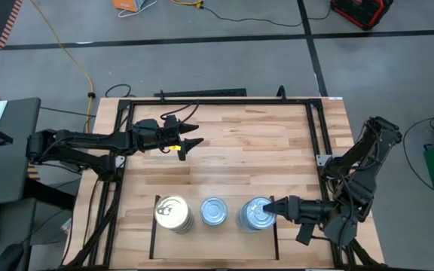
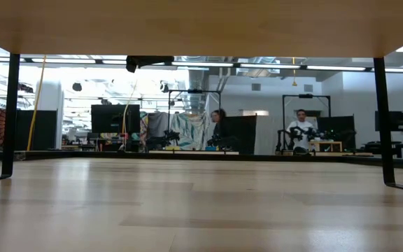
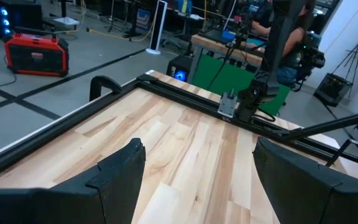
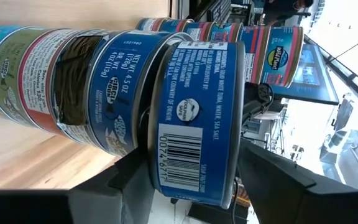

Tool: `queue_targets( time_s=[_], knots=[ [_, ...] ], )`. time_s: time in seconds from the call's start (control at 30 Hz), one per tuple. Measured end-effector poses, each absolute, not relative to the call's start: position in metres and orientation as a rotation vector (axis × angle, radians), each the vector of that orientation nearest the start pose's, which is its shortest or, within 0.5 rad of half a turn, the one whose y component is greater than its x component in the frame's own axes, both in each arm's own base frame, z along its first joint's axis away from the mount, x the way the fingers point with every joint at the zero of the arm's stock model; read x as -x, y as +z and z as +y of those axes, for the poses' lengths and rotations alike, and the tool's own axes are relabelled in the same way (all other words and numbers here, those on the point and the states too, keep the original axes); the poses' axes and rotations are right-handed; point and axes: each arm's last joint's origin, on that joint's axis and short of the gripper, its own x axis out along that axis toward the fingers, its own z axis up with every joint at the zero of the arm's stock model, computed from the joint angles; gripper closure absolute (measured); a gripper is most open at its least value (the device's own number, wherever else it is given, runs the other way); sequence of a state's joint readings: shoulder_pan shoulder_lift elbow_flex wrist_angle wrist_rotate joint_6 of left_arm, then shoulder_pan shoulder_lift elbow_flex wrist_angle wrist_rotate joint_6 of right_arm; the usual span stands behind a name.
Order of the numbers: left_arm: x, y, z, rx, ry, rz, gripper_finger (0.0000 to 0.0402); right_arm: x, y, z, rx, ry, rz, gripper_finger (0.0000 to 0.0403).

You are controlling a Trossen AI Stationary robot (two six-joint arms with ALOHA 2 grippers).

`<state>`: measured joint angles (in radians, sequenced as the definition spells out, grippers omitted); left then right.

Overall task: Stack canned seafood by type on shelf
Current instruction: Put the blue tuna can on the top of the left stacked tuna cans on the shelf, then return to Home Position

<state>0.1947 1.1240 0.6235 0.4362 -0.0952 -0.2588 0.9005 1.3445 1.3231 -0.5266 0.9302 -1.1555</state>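
Right gripper sits at the rightmost of three can stacks on the shelf, its jaws set either side of the top tin — a blue-sided tuna can with a silver top. The right wrist view shows the dark fingers flanking that tin with the stack below it; whether they pinch it or stand just clear, I cannot tell. Judged step: seating this tin on the right stack and letting go. To do it well, the tin should rest square on the can beneath, rims aligned, before the jaws spread; then the gripper should back straight away level, so no finger drags the column sideways. Shelf contents, seen from above: a gold-topped stack at its left end, a silver-topped stack in the middle, the silver-topped stack at its right — types look kept apart, though stack heights are hard to read from overhead. No loose tins show elsewhere on the desk. Left gripper waits over bare wood near the far left, well apart from the shelf, jaws spread and empty.
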Motion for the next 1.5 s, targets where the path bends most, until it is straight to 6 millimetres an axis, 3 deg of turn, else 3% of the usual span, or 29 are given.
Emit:
queue_targets(
  time_s=[0.5,0.57,1.0,1.5],
  knots=[
    [-0.241,0.27,0.05,0.265,0.296,0.026,0.0113,-0.191,0.376,0.212,1.591,0.188,0.256,0.0149],
    [-0.241,0.27,0.05,0.263,0.296,0.026,0.0113,-0.191,0.372,0.212,1.65,0.162,0.292,0.0151],
    [-0.241,0.27,0.05,0.294,0.283,0.023,0.0113,-0.191,0.375,0.205,1.628,0.111,0.33,0.018],
    [-0.241,0.27,0.05,0.294,0.284,0.024,0.0113,-0.187,0.373,0.199,1.59,0.062,0.383,0.0182]
  ],
)
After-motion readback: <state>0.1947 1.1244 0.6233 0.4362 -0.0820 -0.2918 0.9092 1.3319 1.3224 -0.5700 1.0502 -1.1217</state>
